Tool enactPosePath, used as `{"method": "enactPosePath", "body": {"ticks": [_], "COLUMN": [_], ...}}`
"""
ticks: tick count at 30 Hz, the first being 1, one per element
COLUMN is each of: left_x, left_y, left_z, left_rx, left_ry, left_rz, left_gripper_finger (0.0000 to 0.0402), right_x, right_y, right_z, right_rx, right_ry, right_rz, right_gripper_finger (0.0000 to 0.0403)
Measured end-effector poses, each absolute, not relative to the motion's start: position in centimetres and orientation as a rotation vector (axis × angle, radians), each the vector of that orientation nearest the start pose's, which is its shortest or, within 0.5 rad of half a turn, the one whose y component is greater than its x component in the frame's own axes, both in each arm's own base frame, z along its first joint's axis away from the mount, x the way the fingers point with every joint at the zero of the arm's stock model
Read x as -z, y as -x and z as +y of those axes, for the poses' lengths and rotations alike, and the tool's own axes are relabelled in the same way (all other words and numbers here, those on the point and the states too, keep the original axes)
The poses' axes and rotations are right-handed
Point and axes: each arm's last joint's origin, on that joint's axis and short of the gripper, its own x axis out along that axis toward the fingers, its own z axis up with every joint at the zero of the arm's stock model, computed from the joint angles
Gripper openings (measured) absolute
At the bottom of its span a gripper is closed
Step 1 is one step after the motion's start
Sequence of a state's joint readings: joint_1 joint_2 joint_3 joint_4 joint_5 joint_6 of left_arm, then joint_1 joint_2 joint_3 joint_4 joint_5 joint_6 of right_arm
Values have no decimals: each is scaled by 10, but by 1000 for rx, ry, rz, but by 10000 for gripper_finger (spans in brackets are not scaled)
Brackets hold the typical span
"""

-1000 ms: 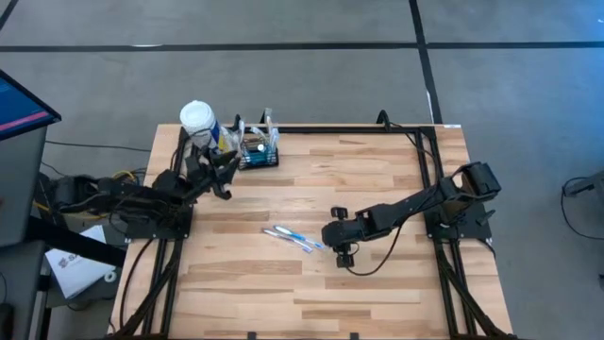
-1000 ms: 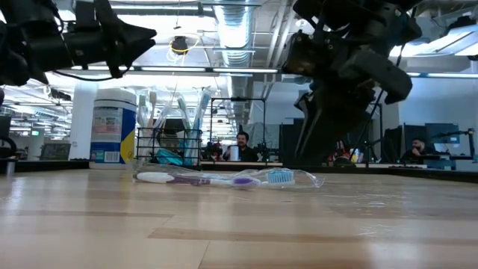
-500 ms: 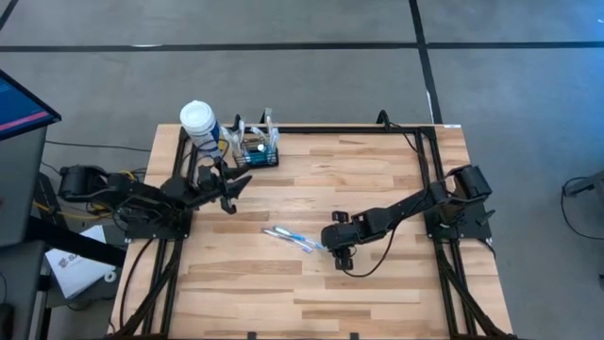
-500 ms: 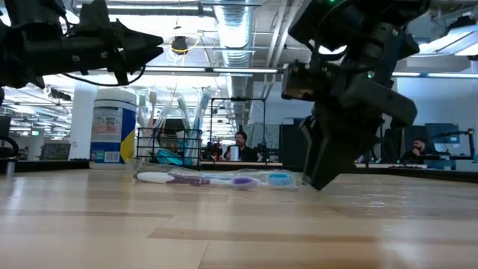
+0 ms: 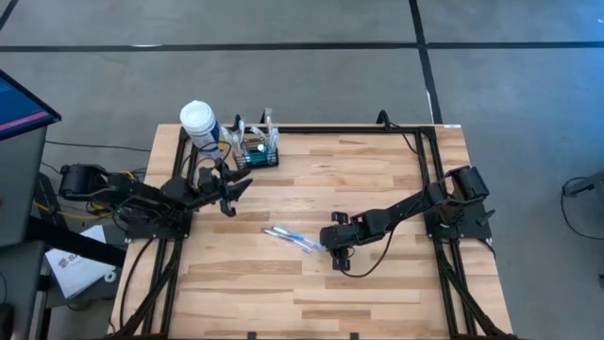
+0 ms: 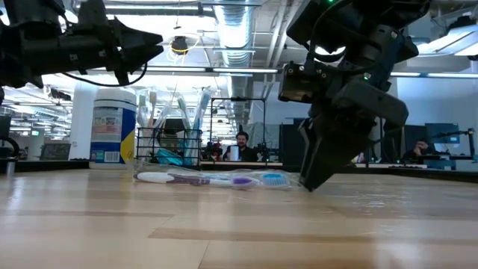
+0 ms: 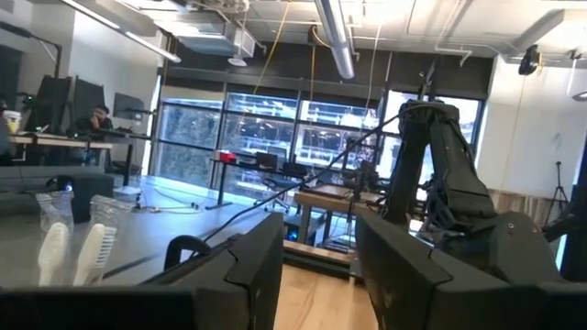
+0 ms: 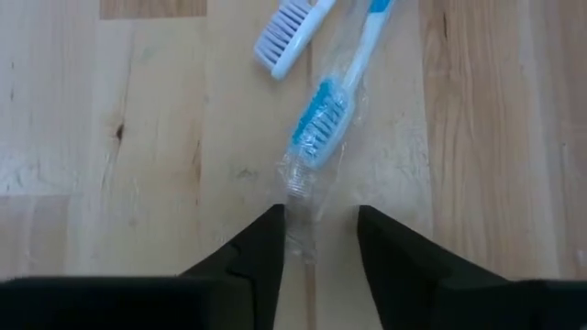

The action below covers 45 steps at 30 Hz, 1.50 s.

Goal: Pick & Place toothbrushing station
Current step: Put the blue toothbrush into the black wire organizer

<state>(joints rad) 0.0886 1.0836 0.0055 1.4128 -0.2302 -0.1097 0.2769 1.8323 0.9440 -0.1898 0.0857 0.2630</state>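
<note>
The toothbrushing station, a black wire-mesh caddy point(image 5: 258, 151) point(image 6: 169, 146), stands on its base at the table's far left with wrapped brushes upright in it. Two toothbrushes point(image 5: 289, 237) lie flat at mid-table: one with blue bristles in a clear wrapper point(image 8: 321, 119), one with a pale head point(image 8: 284, 32). My right gripper point(image 8: 316, 240) point(image 5: 330, 249) is open and low over the table, a finger on either side of the wrapper's end point(image 8: 297, 206). My left gripper point(image 5: 232, 188) point(image 7: 316, 266) is open, raised, pointing toward the table's right. My right gripper comes slanting down from the table's right, its open fingers point(image 8: 261, 243) standing either side of the clear wrapper's empty end beyond the blue bristles. Whether they touch the wrapper I cannot tell. The wrapped toothbrush lies flat on the table.
A white-capped bottle with a blue label point(image 5: 198, 122) point(image 6: 113, 127) stands just left of the caddy. Bare wood lies along the table's near side and to the right. People sit at desks in the room beyond the far edge.
My right gripper has sunk toward the table and closed in on the wrapped toothbrush's bristle end. My left gripper has swung away from the bottle and caddy, toward the table's near edge and middle. The toothbrushes and caddy have stayed put.
</note>
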Motion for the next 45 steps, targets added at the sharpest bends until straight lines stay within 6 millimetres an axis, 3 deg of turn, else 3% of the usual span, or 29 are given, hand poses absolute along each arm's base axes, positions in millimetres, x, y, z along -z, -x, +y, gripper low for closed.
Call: {"method": "enactPosePath", "body": {"ticks": [7,14,23,36,45], "left_x": [-181,-180,-178,-199,-189], "left_y": [-155,-155,-162,-198,-233], "left_z": [19,19,16,-3,-19], "left_rx": [-286,-285,-177,34,95], "left_ry": [133,133,113,82,61], "left_rz": [-352,-341,-276,-97,114], "left_gripper_finger": [131,131,131,131,131], "right_x": [-122,-131,-169,-211,-227], "right_y": [-322,-326,-346,-357,-361], "right_z": [93,93,96,92,87], "right_rx": [-34,-25,-33,11,11], "right_ry": [-10,-7,76,203,215], "right_rz": [1068,1113,1120,1154,1157], "right_gripper_finger": [13,2,0,0,0]}}
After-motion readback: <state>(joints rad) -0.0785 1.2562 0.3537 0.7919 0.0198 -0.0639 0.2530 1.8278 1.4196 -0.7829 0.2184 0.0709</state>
